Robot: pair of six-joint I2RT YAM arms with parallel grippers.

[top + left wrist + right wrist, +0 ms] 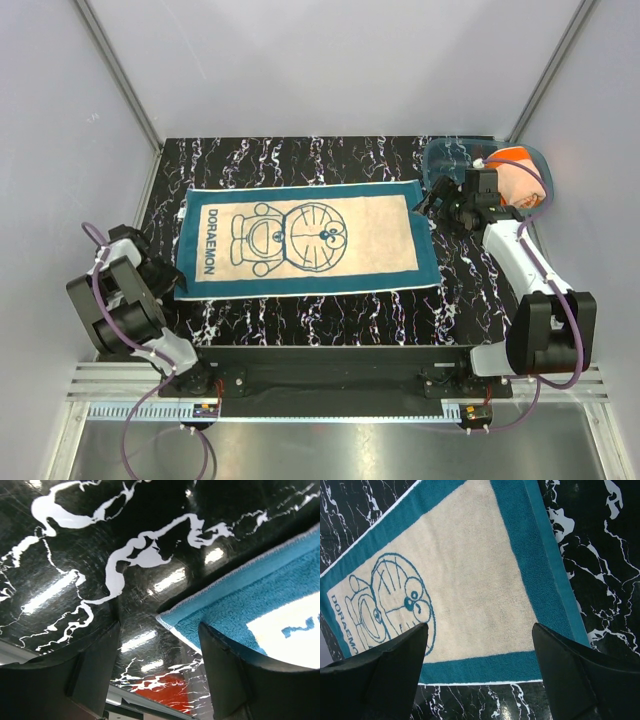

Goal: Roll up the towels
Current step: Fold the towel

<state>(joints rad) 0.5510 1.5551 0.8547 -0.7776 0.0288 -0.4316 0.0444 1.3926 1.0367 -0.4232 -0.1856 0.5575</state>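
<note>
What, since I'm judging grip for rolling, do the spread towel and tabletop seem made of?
Teal towel: soft terry cloth, matte; fuzzy pile shows in the wrist views. Tabletop: hard, glossy, black with white veins, perhaps marble-print laminate; it mirrors lights.

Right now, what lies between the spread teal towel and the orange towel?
The right gripper, above the marbled table, and part of the blue tray that holds the orange towel. The top view shows this.
</note>
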